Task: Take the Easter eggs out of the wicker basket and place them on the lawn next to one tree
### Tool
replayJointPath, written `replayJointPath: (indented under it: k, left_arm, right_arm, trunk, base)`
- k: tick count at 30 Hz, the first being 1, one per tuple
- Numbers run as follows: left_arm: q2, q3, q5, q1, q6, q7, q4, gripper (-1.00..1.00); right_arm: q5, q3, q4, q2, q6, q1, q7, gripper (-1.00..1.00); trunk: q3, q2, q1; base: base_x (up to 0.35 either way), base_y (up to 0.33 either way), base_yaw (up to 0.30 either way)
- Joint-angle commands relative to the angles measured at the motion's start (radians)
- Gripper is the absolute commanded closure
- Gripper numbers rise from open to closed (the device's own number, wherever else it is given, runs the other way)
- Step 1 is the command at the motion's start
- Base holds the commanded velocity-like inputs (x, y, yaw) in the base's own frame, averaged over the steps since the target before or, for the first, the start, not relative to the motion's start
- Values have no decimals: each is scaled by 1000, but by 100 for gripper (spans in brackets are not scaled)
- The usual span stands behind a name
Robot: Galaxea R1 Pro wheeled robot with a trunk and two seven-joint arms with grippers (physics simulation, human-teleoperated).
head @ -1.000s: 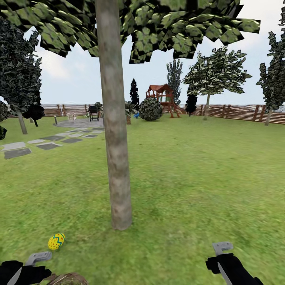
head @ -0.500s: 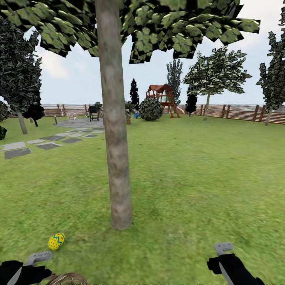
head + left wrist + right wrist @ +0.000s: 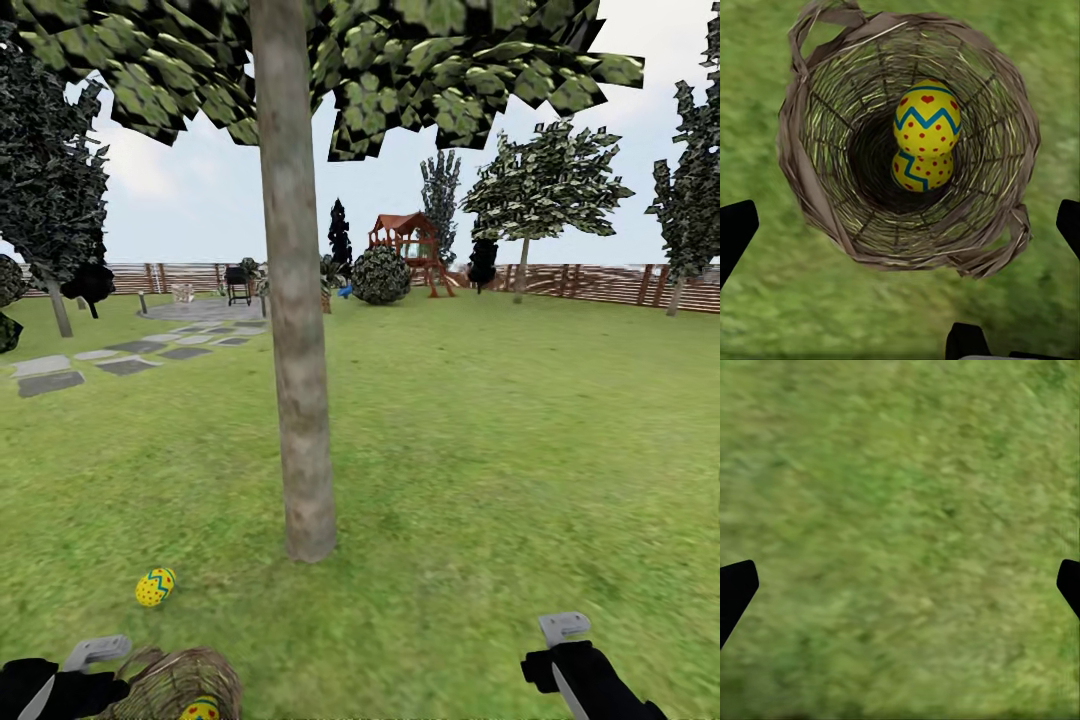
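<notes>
Placed: one egg (image 3: pixel 155 587) on lawn (image 3: pixel 480 450) near tree (image 3: pixel 300 400); remaining: two eggs (image 3: pixel 926 131) in basket (image 3: pixel 817 195); left gripper (image 3: pixel 900 225) and right gripper (image 3: pixel 900 585) both spread, empty.

Both arms are held low and forward, the left pincer (image 3: pixel 900 225) and right pincer (image 3: pixel 900 585) each pointing downward with fingertips spread wide apart, nothing between them.
</notes>
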Motion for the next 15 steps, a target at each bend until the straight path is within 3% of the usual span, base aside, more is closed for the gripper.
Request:
replayJointPath:
  k: [1,15]
  left_arm:
    - [-1,8,-10,-1,6,-6,-2,-100]
    - [-1,9,-8,-1,6,-6,-3,-100]
  right_arm:
    - [1,5,-1,-3,6,-1,-4,-100]
    - [1,4,-3,-7,6,-1,-4,-100]
  trunk:
    - [-5,-8,4]
    - [-48,-106,58]
  base:
    - [-14,2,0]
    - [-2,0,0]
